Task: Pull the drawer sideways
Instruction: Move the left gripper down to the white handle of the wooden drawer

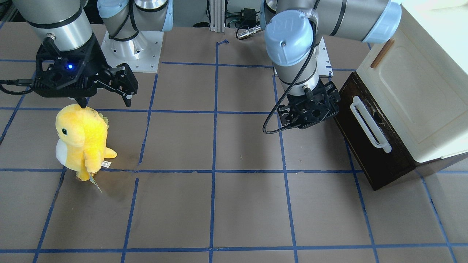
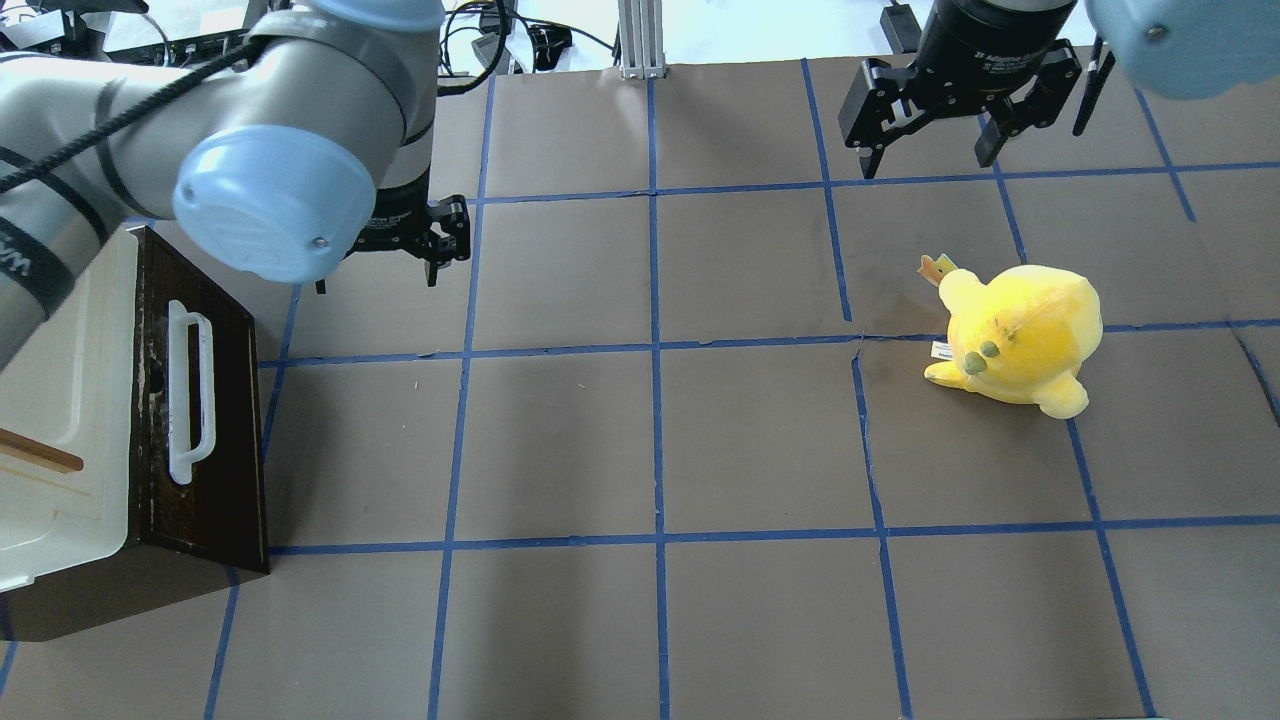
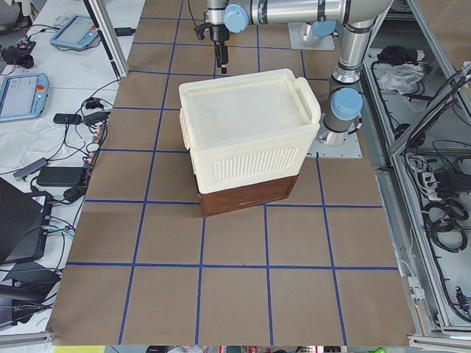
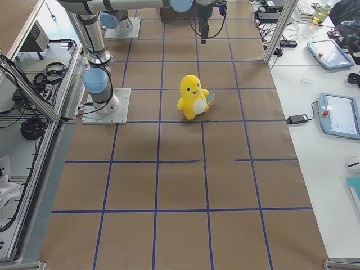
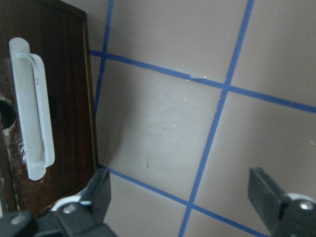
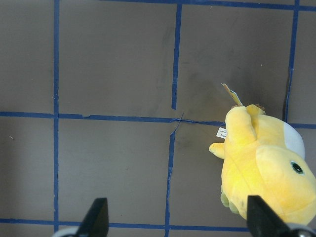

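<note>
Nothing done yet as far as I can tell: drawer (image 2: 235,440) looks fully shut under the cream cabinet (image 2: 60,400), toward the table's left end, roughly midway between the long edges, dark front facing the middle of the table. White handle (image 2: 190,390) is untouched. Still to do: reach the handle, grip it, pull the drawer out sideways. My left gripper (image 5: 181,190) points down at the table just in front of the drawer face, near the robot-side end of the front, close but not touching, fingers wide apart and empty. Right gripper (image 2: 925,160) hangs over the table's right half near the yellow plush toy (image 2: 1020,335), fingers also apart, holding nothing; I judge it plays no part here
</note>
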Controlling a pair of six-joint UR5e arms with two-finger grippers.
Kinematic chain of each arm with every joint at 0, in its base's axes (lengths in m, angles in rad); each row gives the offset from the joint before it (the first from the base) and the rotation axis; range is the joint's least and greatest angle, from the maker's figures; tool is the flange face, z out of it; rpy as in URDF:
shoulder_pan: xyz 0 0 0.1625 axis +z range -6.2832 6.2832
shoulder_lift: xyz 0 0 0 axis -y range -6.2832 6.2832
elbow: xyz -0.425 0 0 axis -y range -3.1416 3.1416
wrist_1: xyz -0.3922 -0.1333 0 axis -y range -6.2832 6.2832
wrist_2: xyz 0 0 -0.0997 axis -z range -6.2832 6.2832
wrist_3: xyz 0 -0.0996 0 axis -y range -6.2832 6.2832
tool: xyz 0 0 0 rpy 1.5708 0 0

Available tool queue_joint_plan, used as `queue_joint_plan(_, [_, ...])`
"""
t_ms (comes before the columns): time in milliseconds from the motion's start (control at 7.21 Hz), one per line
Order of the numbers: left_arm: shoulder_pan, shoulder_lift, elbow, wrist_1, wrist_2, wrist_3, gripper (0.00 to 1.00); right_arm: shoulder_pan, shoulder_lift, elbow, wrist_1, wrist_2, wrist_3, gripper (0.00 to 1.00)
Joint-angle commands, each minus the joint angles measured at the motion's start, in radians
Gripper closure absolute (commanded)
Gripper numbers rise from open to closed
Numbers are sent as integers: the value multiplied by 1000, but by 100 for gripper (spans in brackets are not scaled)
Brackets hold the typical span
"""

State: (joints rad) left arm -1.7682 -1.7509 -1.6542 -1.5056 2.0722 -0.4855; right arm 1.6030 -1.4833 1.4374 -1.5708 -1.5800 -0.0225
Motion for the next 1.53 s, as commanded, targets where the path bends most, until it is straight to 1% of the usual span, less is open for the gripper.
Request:
queue_joint_plan(0, [-4, -73, -64, -17, 191, -10, 0, 0, 0, 0, 0, 0, 1, 0])
queue_joint_plan(139, [1, -106, -73, -19, 198, -22, 0, 0, 0, 0, 0, 0, 0, 0])
queue_joint_plan(277, [12, -148, -85, -57, 298, -28, 0, 0, 0, 0, 0, 0, 1, 0])
queue_joint_plan(416, [18, -166, -96, -120, 352, -56, 0, 0, 0, 0, 0, 0, 1, 0])
queue_joint_plan(693, [67, -202, -98, -158, 359, -81, 0, 0, 0, 0, 0, 0, 1, 0])
queue_joint_plan(832, [69, -212, -98, -177, 367, -134, 0, 0, 0, 0, 0, 0, 1, 0])
queue_joint_plan(971, [79, -213, -98, -235, 397, -187, 0, 0, 0, 0, 0, 0, 1, 0])
queue_joint_plan(1109, [96, -213, -96, -275, 454, -211, 0, 0, 0, 0, 0, 0, 1, 0])
queue_joint_plan(1248, [93, -225, -98, -310, 479, -219, 0, 0, 0, 0, 0, 0, 1, 0])
queue_joint_plan(1387, [92, -225, -102, -380, 546, -226, 0, 0, 0, 0, 0, 0, 1, 0])
